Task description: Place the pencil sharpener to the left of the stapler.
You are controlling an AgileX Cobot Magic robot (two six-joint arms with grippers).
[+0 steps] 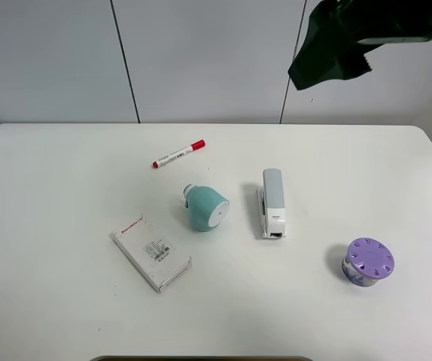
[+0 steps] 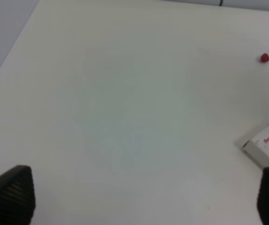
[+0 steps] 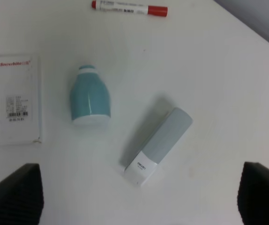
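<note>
The teal pencil sharpener [image 1: 205, 208] lies on its side on the white table, its flat white face toward the front; it also shows in the right wrist view [image 3: 90, 101]. The grey and white stapler [image 1: 272, 203] lies a short gap to its right, also seen from the right wrist [image 3: 159, 143]. My right gripper [image 3: 139, 187] hangs open high above both, holding nothing. My left gripper [image 2: 144, 187] is open over bare table at the left. Only the right gripper's fingers show in the exterior view.
A red-capped marker [image 1: 178, 154] lies behind the sharpener. A white labelled box [image 1: 151, 252] sits front left, its corner in the left wrist view [image 2: 268, 145]. A purple lidded container [image 1: 368, 262] stands front right. My right gripper [image 1: 351, 34] hangs at the top right.
</note>
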